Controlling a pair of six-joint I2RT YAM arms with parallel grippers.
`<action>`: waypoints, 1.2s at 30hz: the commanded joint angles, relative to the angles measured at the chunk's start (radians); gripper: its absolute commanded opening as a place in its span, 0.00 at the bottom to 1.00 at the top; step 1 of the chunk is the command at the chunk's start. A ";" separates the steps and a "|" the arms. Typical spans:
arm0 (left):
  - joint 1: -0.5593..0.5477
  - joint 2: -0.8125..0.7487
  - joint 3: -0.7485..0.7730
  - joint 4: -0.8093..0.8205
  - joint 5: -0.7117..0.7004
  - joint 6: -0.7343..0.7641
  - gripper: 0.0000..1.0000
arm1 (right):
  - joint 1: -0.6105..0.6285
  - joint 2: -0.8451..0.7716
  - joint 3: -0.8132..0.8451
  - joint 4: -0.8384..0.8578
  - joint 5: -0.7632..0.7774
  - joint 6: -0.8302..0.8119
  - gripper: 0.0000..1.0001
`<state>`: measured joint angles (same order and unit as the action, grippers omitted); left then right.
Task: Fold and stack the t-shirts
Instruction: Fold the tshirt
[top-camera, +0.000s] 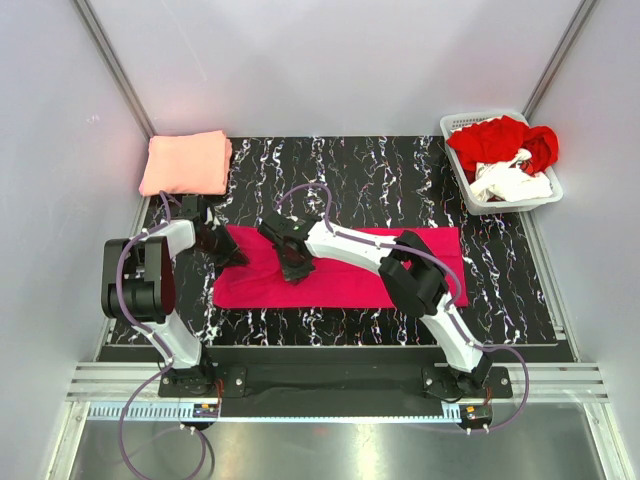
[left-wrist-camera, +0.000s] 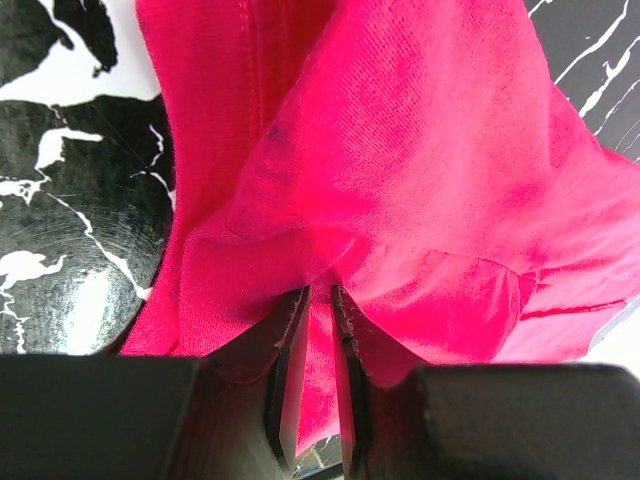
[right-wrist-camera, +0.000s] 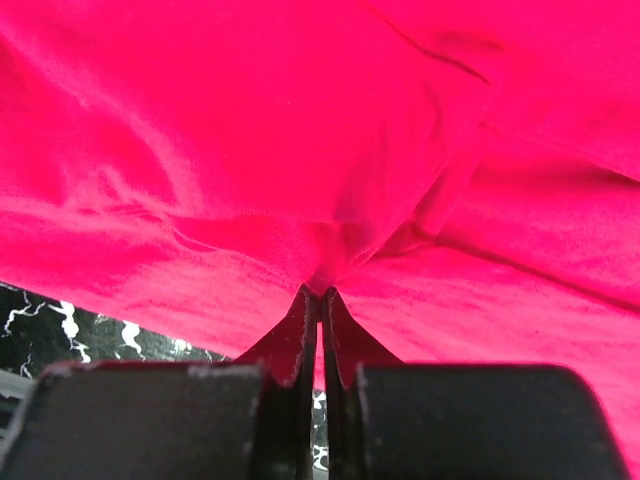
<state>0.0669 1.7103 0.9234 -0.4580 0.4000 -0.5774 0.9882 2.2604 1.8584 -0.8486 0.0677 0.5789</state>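
Note:
A magenta-pink t-shirt (top-camera: 350, 275) lies spread on the black marbled mat. My left gripper (top-camera: 228, 250) is shut on its left edge; in the left wrist view the cloth (left-wrist-camera: 420, 180) bunches up between the jaws (left-wrist-camera: 318, 295). My right gripper (top-camera: 295, 265) is shut on a pinch of the same shirt left of its middle; the right wrist view shows the cloth (right-wrist-camera: 300, 150) gathered at the closed tips (right-wrist-camera: 321, 292). A folded salmon-pink t-shirt (top-camera: 186, 163) lies at the far left. Red (top-camera: 495, 140) and white (top-camera: 512, 182) t-shirts sit in the basket.
A white slatted basket (top-camera: 551, 171) stands at the far right, on the mat (top-camera: 380, 170). Grey walls close in on both sides and the back. A metal rail runs along the near edge (top-camera: 330, 385).

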 joint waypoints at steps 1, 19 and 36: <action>0.011 0.022 0.002 0.021 -0.110 0.025 0.22 | 0.012 -0.082 0.045 -0.052 -0.009 0.018 0.00; 0.011 0.038 0.015 -0.001 -0.127 0.034 0.22 | 0.012 -0.179 -0.080 -0.056 -0.164 0.012 0.00; -0.042 -0.303 0.086 -0.249 -0.354 0.067 0.45 | -0.173 -0.279 -0.091 -0.099 -0.106 -0.106 0.84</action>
<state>0.0463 1.5181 0.9611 -0.6319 0.1730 -0.5381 0.8940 2.0739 1.7565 -0.9478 -0.0639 0.5220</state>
